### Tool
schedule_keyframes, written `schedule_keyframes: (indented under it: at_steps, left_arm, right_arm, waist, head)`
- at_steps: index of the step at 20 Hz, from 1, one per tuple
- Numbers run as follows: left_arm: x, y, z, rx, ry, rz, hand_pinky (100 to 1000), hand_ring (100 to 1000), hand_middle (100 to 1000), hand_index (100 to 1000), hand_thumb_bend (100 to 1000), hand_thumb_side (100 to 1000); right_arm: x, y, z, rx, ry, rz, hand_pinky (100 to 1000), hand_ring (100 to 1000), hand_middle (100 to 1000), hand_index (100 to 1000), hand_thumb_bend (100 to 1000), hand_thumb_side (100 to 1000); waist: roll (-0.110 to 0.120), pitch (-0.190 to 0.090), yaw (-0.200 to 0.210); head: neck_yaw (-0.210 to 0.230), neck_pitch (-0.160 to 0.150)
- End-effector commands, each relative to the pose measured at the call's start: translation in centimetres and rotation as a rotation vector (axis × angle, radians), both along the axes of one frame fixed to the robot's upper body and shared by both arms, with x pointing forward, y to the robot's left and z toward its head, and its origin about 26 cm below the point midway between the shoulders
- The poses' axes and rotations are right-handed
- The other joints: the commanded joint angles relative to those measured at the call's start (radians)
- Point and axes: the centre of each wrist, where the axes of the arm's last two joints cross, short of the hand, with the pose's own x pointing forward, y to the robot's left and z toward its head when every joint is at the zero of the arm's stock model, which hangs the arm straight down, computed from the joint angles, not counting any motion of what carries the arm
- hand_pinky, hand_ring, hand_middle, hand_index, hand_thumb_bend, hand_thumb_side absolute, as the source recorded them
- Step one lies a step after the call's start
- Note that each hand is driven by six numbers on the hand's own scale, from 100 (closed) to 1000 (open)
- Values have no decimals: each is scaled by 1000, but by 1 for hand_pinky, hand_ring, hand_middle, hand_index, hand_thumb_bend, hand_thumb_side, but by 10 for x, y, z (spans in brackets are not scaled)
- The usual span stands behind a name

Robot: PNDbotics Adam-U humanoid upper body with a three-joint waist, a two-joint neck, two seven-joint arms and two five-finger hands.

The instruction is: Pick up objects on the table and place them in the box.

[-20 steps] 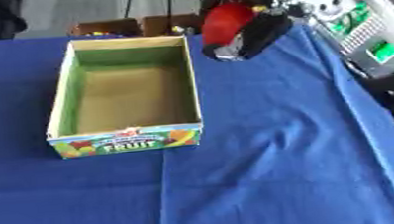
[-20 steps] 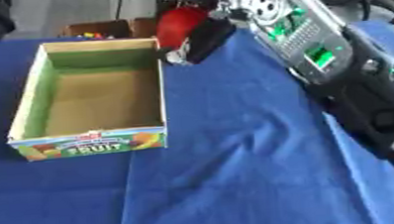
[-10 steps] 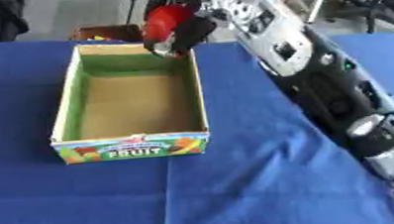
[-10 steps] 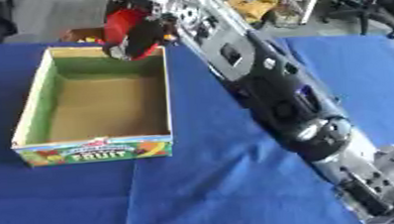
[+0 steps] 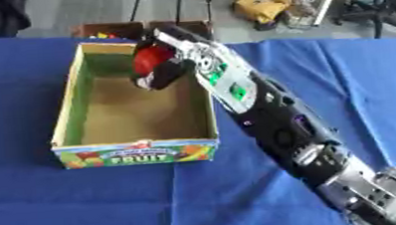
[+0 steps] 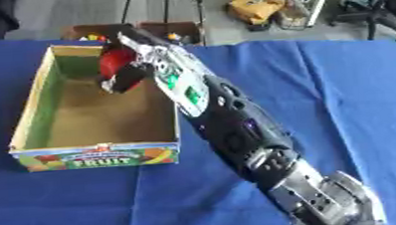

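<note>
A cardboard box (image 5: 71,113) with green inner walls and a "FRUIT" label on its front stands on the blue table. My right arm stretches from the lower right across the table to the box's far right corner. My right hand (image 5: 166,72) is inside the box there, fingers curled round a red round object (image 5: 151,59) held above the brown floor. The box floor looks bare otherwise. My left hand shows in neither view.
The blue cloth table (image 5: 85,202) spreads around the box. Beyond its far edge lie a small brown crate (image 5: 108,30) and yellow clutter (image 5: 262,7) on the grey floor, with a chair base (image 5: 377,2) at the upper right.
My right hand has carried the red object leftward and down, from beside the box's far right corner to inside the box. The camera has also shifted.
</note>
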Motion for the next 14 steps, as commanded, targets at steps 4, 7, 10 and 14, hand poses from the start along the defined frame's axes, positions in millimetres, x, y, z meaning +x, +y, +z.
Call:
schedule_keyframes:
  at_steps: [4, 7, 10, 14]
  left_arm:
    - [-4, -3, 9, 0, -34, -19, 782, 894, 758, 810, 100, 1000]
    - [-4, -4, 9, -3, -33, -22, 782, 893, 758, 809, 100, 999]
    - [-4, -4, 9, -4, -33, -23, 781, 893, 758, 809, 100, 999]
    - [-4, -4, 9, -3, -31, -23, 777, 891, 756, 808, 100, 999]
  right_arm:
    - [12, -2, -17, 8, 8, -28, 478, 532, 562, 672, 100, 100]
    - [15, 3, -33, -15, 14, -65, 481, 541, 569, 672, 100, 100]
    - [17, 6, -46, -54, 21, -91, 497, 561, 588, 680, 100, 112]
    - [17, 10, -53, -143, 16, -87, 506, 591, 607, 700, 100, 360]
  waist:
    - [7, -14, 8]
    - [11, -12, 9]
    - [14, -12, 9]
    - [16, -11, 8]
  head:
    - [-9, -21]
    - [-15, -25]
    - [-17, -27]
    - [-16, -25]
